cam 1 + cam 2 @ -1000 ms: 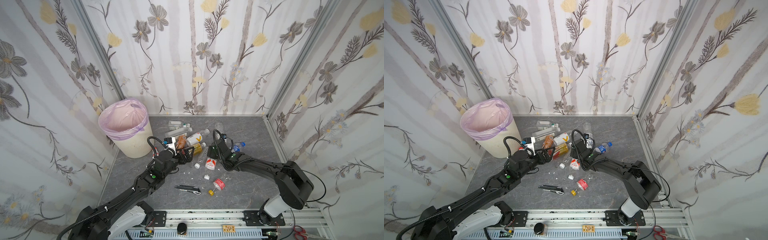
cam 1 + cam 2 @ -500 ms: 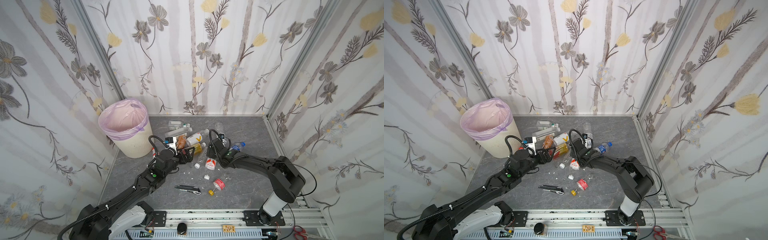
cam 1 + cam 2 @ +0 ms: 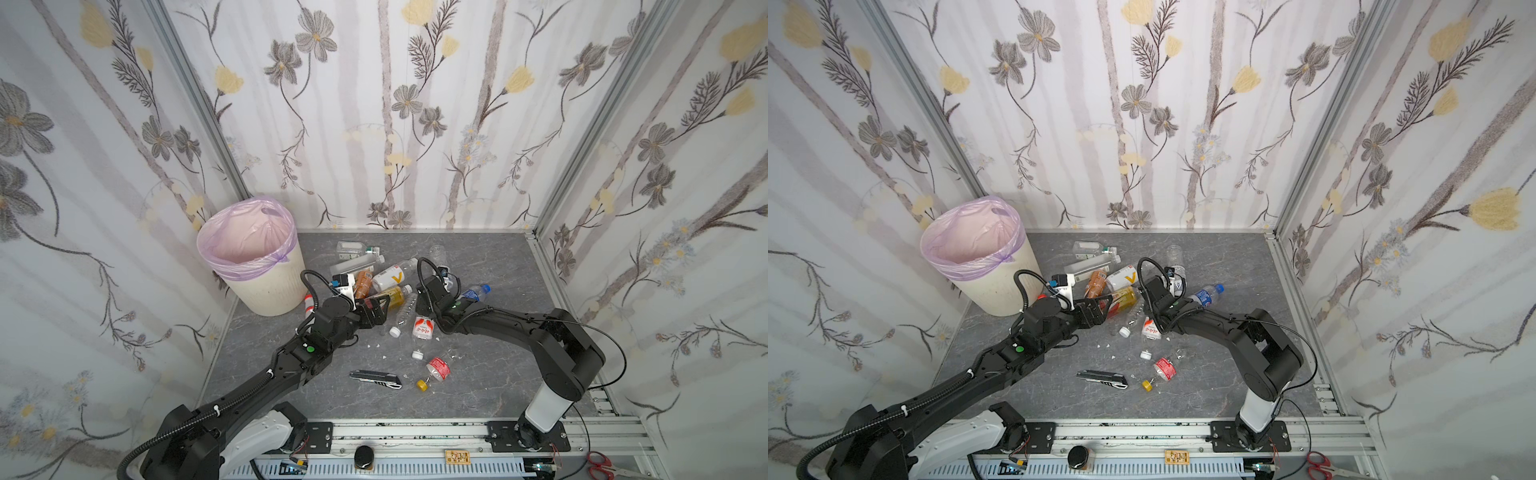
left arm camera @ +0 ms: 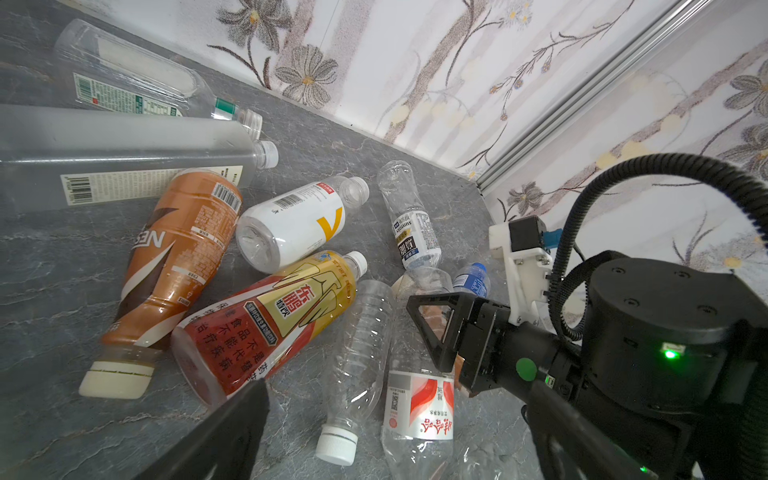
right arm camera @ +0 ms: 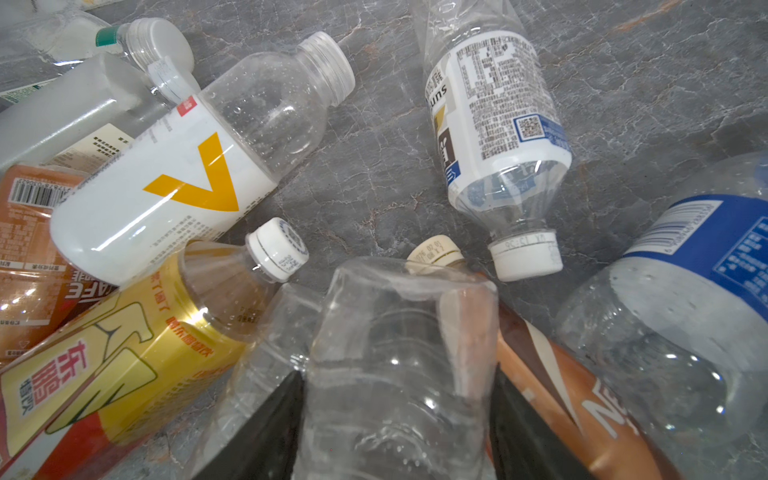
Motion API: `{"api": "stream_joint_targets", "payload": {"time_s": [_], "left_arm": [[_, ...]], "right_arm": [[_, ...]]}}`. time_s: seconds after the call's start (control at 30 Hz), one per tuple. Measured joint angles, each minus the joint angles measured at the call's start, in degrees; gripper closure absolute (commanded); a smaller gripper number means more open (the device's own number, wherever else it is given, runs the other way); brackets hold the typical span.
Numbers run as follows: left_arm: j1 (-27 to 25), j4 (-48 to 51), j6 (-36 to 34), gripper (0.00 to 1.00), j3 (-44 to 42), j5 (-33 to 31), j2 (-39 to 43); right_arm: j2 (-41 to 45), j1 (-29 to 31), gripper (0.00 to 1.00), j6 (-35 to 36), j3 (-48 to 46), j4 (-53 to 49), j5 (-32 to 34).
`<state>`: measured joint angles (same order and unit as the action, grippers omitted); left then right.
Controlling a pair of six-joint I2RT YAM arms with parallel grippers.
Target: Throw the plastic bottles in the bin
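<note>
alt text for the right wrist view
A clear bottle sits between the black fingers of the right hand. A white bottle with a yellow V, a gold-labelled bottle and a blue-labelled bottle lie near it on a grey marbled surface.

Utility knife [image 3: 376, 379] on grey floor [image 3: 478, 399]; red scissors [image 3: 1323, 456] by the rail [image 3: 1142, 428].

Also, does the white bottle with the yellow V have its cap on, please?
Yes, in the right wrist view the white bottle with the yellow V lies with a whitish cap on its neck.

The yellow-red bottle [image 4: 266, 328] reads 东鹏特饮; white bottle [image 4: 291, 226] bears yellow V.
</note>
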<state>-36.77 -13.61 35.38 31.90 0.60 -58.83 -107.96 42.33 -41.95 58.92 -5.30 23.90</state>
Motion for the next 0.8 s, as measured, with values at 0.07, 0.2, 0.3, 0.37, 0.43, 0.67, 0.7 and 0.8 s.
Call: {"api": "stream_joint_targets", "payload": {"time_s": [0.07, 0.2, 0.3, 0.37, 0.43, 0.67, 0.7, 0.8], "left_arm": [[0.00, 0.35, -0.39, 0.00, 0.22, 0.00, -0.07], [0.00, 0.59, -0.50, 0.00, 0.59, 0.07, -0.20], [-0.02, 0.70, -0.55, 0.00, 0.76, 0.33, -0.50], [-0.02, 0.96, -0.68, 0.00, 0.98, 0.70, -0.94], [-0.04, 1.22, -0.68, 0.00, 1.31, 0.90, -1.36], [-0.24, 1.81, -0.68, 0.00, 2.47, 2.29, -2.03], [-0.35, 1.81, -0.70, 0.00, 2.62, 2.49, -2.03], [-1.07, 1.79, -1.29, 0.00, 3.19, 2.64, -1.99]], "right_arm": [[-0.11, -0.02, 0.34, 0.00, 0.02, -0.02, -0.07], [-0.11, -0.09, 0.38, -0.11, 0.02, 0.04, -0.17], [0.20, -0.13, 0.39, -0.26, -0.02, 0.02, -0.20], [1.31, -0.35, 0.39, -0.46, -0.11, 0.02, -0.17], [2.62, -0.59, 0.39, -0.48, -0.22, 0.28, -0.17], [7.63, -1.42, 0.39, -0.61, -0.44, 0.72, -0.26], [8.28, -1.60, 0.39, -0.59, -0.42, 0.68, -0.48], [11.15, -2.32, 0.40, -0.42, -0.07, 0.66, -1.14]]}}
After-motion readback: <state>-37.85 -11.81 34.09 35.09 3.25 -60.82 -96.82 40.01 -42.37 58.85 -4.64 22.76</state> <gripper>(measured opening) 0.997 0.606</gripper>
